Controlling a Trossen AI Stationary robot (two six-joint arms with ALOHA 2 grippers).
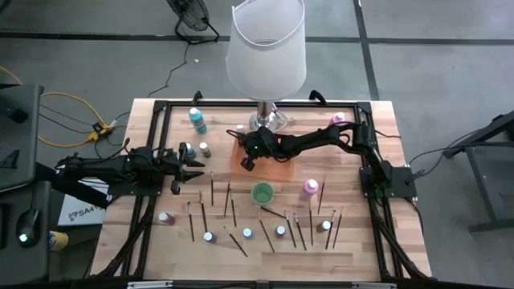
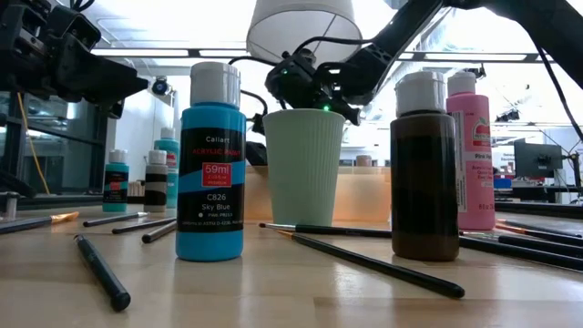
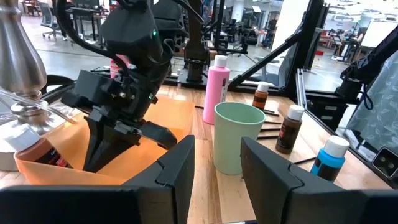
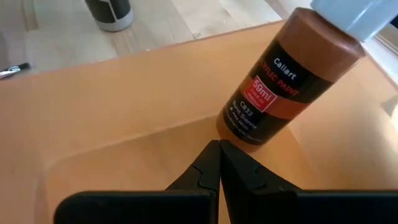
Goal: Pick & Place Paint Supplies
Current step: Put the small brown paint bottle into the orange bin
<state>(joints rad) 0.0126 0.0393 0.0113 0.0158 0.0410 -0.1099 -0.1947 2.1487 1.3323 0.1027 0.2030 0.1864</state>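
Lamp: we note the big white-shaded lamp (image 1: 267, 44) standing far centre.
Tray: orange plastic tray (image 1: 277, 168) serves as our drop point; a brown paint bottle (image 4: 287, 79) lies inside.
Right gripper (image 1: 249, 160): above tray, jaws closed, empty.
Left gripper (image 1: 191, 168): waits left, jaws part-open, empty.
Remaining: bottles, brushes scattered near.

Wooden table (image 1: 144, 241), scattered brushes (image 1: 212, 191), paint bottles (image 1: 197, 120), green cup (image 1: 262, 193), orange tray (image 1: 277, 170), lamp (image 1: 267, 48)

Lamp, cup and tray on a workbench
A white-shaded lamp (image 1: 267, 44) with chrome base stands on the pale wooden table (image 1: 161, 249); a pale green paper cup (image 1: 262, 193) sits near an orange plastic tray (image 1: 281, 170).
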